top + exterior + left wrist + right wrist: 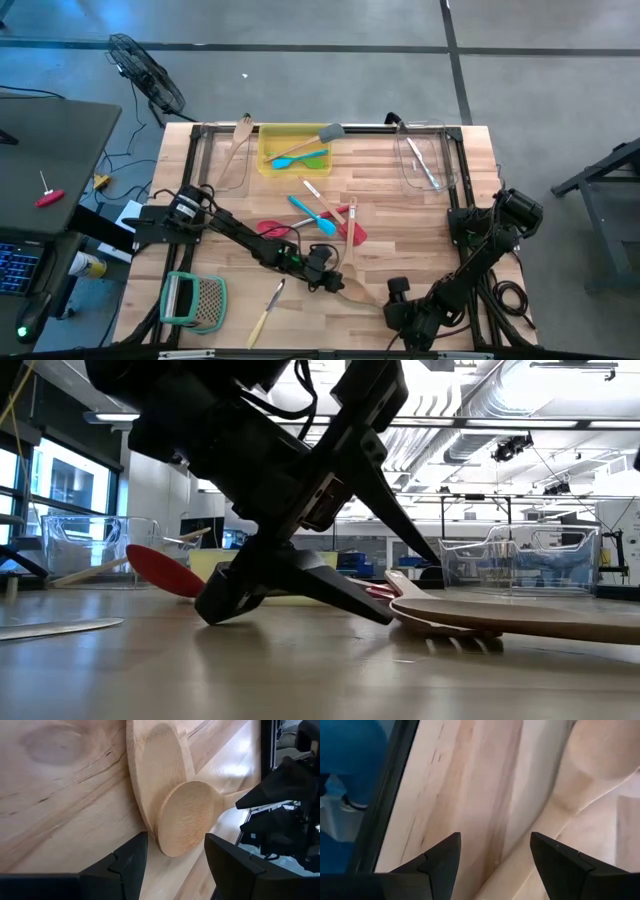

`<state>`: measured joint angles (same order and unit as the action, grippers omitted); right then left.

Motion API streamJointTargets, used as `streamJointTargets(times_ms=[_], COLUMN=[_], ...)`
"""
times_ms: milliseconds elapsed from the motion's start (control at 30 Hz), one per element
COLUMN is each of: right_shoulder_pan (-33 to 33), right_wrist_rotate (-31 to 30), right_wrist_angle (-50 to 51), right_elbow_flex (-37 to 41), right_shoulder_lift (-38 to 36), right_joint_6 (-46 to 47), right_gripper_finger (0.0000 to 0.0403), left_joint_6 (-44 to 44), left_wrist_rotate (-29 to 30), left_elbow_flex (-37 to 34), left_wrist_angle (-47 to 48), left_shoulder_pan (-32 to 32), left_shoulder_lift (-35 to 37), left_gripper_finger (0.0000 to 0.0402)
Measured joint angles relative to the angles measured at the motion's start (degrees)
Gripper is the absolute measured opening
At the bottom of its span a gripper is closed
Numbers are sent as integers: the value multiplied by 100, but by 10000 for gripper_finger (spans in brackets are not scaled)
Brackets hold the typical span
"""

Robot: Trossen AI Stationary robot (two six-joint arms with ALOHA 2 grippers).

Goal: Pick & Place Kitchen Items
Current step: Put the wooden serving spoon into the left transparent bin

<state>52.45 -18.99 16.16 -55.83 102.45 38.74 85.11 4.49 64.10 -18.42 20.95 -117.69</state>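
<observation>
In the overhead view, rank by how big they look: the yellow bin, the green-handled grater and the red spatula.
1. Yellow rectangular plastic bin, at the table's far edge.
2. Green-handled metal grater, near the front-left corner.
3. Red flat spatula, smallest, though a wooden spoon's handle covers part of it.

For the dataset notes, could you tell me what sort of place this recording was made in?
Probably a robotics lab or workshop in an industrial hall: exposed ceiling ducts, a bare concrete floor, and a laptop beside the wooden table.
</observation>
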Motion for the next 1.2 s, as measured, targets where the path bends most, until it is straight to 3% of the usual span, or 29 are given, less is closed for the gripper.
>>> streamJointTargets(times_ms=[233,1200], right_shoulder_pan=[-3,-523], right_wrist_rotate=[-723,-275], right_wrist_angle=[39,145], right_elbow_flex=[0,-2], right_shoulder_lift=[0,254], right_joint_6=[-44,456], right_gripper_finger=[232,232], left_joint_6=[-99,-130], left_wrist_rotate=[-15,-9], left_elbow_flex=[-2,-9], left_wrist_angle=[38,60], left_shoulder_pan=[2,2], left_shoulder_lift=[0,0], left_gripper_finger=[193,193])
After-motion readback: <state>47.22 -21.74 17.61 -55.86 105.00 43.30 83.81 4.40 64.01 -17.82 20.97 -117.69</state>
